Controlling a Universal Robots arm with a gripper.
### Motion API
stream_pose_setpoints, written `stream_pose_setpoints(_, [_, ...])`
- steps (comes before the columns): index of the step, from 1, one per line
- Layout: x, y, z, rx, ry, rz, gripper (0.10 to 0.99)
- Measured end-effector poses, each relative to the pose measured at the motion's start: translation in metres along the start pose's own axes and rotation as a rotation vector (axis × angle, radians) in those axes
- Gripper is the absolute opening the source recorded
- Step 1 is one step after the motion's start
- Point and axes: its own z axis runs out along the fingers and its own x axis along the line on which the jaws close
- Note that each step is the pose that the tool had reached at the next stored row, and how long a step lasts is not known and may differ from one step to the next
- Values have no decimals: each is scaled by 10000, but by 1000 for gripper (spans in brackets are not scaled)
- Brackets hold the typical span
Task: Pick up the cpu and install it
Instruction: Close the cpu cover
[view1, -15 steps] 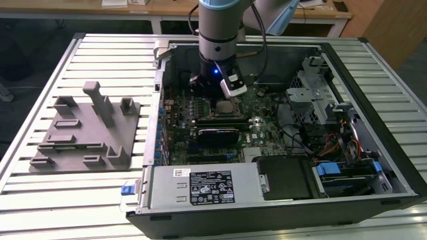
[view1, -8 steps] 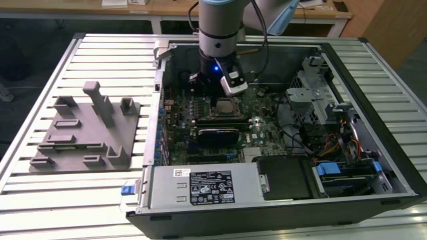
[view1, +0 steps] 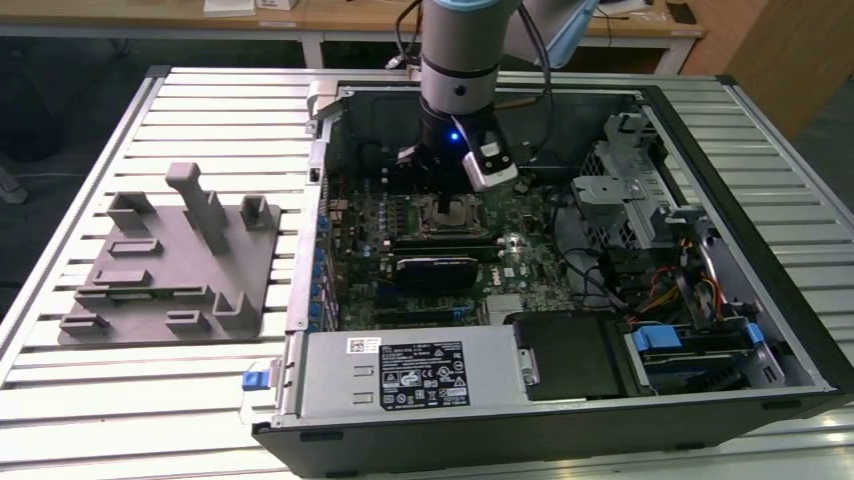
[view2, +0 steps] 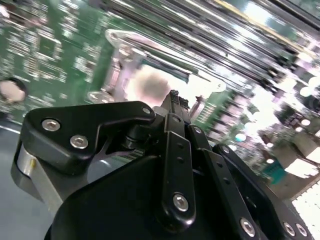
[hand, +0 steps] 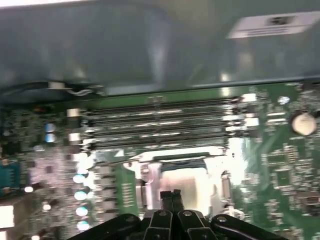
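Observation:
The cpu (hand: 189, 179) is a pale silver square lying flat inside the metal socket frame (hand: 145, 172) on the green motherboard (view1: 534, 255). It appears blurred in the second wrist view as the cpu (view2: 148, 84). My gripper (hand: 172, 194) hangs just above the socket, its two black fingertips pressed together with nothing between them. In the second wrist view the gripper (view2: 174, 95) sits over the near edge of the chip. In the exterior view the gripper (view1: 451, 190) reaches down into the open computer case over the socket (view1: 451, 210).
The case walls (view1: 320, 200) surround the work area. Memory slots (hand: 160, 122) lie beside the socket, and a black heatsink block (view1: 434, 272) sits close by. Cables and drive cages (view1: 654, 230) fill the exterior view's right. A grey fixture with posts (view1: 174, 260) stands outside on the slatted table.

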Motion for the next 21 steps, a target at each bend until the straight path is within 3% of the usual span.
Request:
stream_pose_setpoints(4, [-132, 14, 1, 1, 1, -1, 106])
stream_pose_setpoints(8, [-138, 16, -35, 1, 1, 0, 106])
stream_pose_setpoints(15, [-139, 22, -209, 1, 1, -1, 106])
stream_pose_setpoints(21, [-139, 23, -217, 0, 1, -1, 106])
